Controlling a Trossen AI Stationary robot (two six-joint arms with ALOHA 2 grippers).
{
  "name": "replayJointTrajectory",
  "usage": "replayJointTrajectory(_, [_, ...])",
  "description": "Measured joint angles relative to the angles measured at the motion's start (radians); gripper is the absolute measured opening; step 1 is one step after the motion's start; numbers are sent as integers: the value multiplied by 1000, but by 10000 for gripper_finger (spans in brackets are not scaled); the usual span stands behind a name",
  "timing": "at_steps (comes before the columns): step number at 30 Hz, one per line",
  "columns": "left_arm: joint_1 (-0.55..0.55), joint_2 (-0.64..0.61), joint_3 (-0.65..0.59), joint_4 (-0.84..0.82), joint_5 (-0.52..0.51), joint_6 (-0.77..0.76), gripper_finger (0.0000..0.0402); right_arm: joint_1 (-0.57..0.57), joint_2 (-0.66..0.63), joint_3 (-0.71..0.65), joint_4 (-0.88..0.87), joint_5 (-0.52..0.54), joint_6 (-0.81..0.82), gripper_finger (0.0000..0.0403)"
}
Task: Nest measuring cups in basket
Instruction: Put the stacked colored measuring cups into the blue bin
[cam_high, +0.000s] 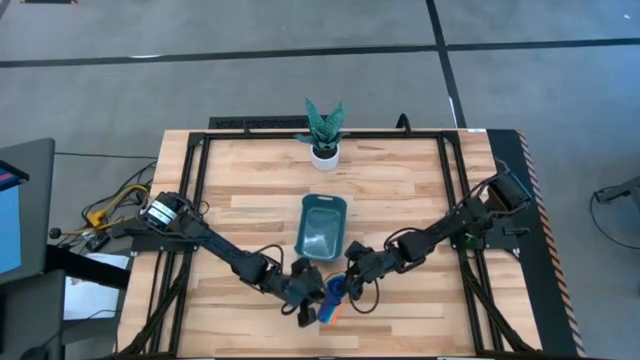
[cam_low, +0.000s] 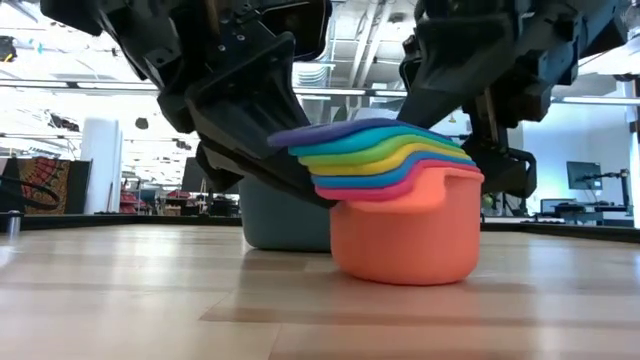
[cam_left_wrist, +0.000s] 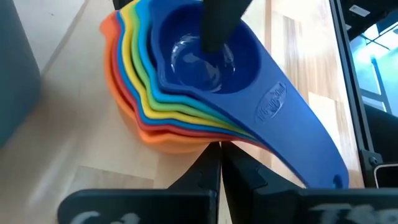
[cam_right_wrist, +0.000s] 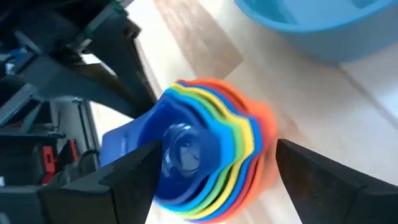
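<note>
Seven measuring cups (cam_high: 333, 302) stand nested in one stack on the table, near of the teal basket (cam_high: 306, 226). The orange cup (cam_low: 405, 235) is at the bottom and the dark blue cup (cam_left_wrist: 205, 59) on top; their handles (cam_low: 330, 150) fan out to one side. My left gripper (cam_left_wrist: 219, 165) is shut, with its fingers reaching under the fanned handles. My right gripper (cam_right_wrist: 217, 149) is open and straddles the stack from above. One of its fingers is in the dark blue cup, the other outside beside the orange cup (cam_right_wrist: 264, 130). My left gripper's shut fingers (cam_low: 265, 172) slant down under the fanned handles toward the orange cup's wall; the handles hide the tips, so touch cannot be told. My right gripper has one finger (cam_left_wrist: 217, 28) slanting down into the dark blue cup's bowl (cam_left_wrist: 186, 62), its tip at the floor. The other finger (cam_right_wrist: 305, 171) stands apart from the stack.
The basket (cam_low: 285, 215) sits just behind the stack, toward the table's middle. A small white pot with a green plant (cam_high: 324, 150) stands near the far edge. Black frame rails (cam_high: 455, 190) run along the table's sides. Bare wood lies left and right of the stack.
</note>
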Motion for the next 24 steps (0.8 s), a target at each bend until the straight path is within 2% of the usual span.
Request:
replayJointTrajectory(17, [9,0,0,3,-2,-6,0,-11,1,0,-78,12,4,271])
replayJointTrajectory(24, [9,0,0,3,-1,-10,0,-10,0,1,-77,12,0,229])
